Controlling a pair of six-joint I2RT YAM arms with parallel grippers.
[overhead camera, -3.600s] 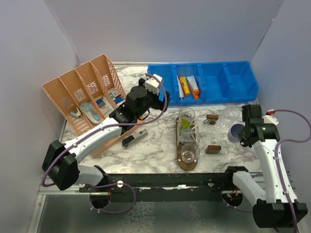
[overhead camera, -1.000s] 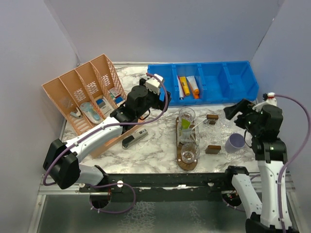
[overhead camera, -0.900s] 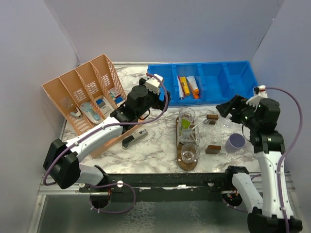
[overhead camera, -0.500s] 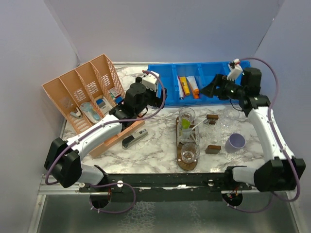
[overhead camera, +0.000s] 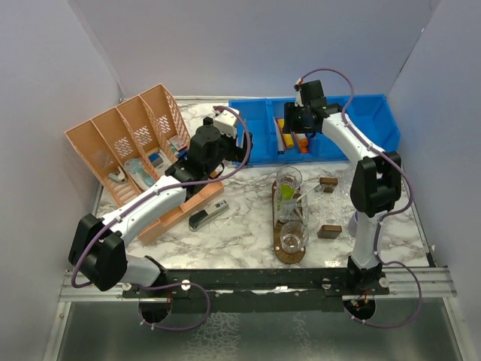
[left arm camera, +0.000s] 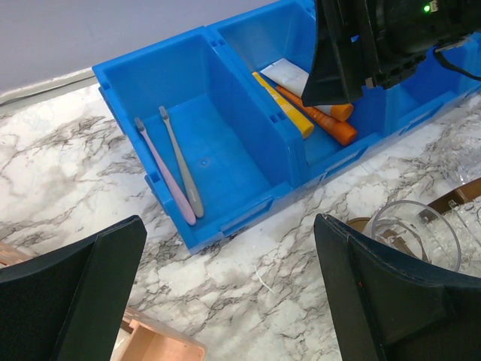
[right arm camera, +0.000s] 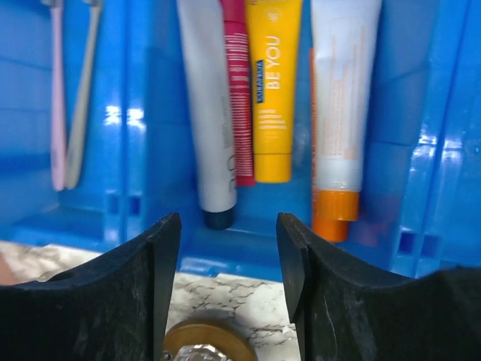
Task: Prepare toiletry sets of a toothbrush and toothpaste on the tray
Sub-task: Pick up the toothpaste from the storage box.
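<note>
The right gripper (right arm camera: pixel 229 226) is being held low over the tube compartment of the blue bin (overhead camera: pixel 331 124), its jaws partly spread with nothing between them and being drawn narrower than a second ago. Within that second the right arm has been swung from the right side of the table across to the bin at the far edge. Beyond its fingertips a grey tube (right arm camera: pixel 204 98), a red tube (right arm camera: pixel 239 90), a yellow tube (right arm camera: pixel 274 90) and a white tube with an orange cap (right arm camera: pixel 342 98) are lying side by side. A toothpaste pick is therefore judged to be starting, though none is yet being touched. The left gripper (left arm camera: pixel 229 226) is being kept spread wide and empty, and has been shifted slightly left near the bin's end compartment, where two toothbrushes (left arm camera: pixel 176 162) are lying; a brush is probably being lined up there. The tray (overhead camera: pixel 276 226) is resting mid-table, just in front of the bin and apart from both grippers. A far tumbler (overhead camera: pixel 288 180) on it is already holding a lime green tube (overhead camera: pixel 286 194), while the near tumbler (overhead camera: pixel 293 239) appears empty, so at least one set is still being awaited.
</note>
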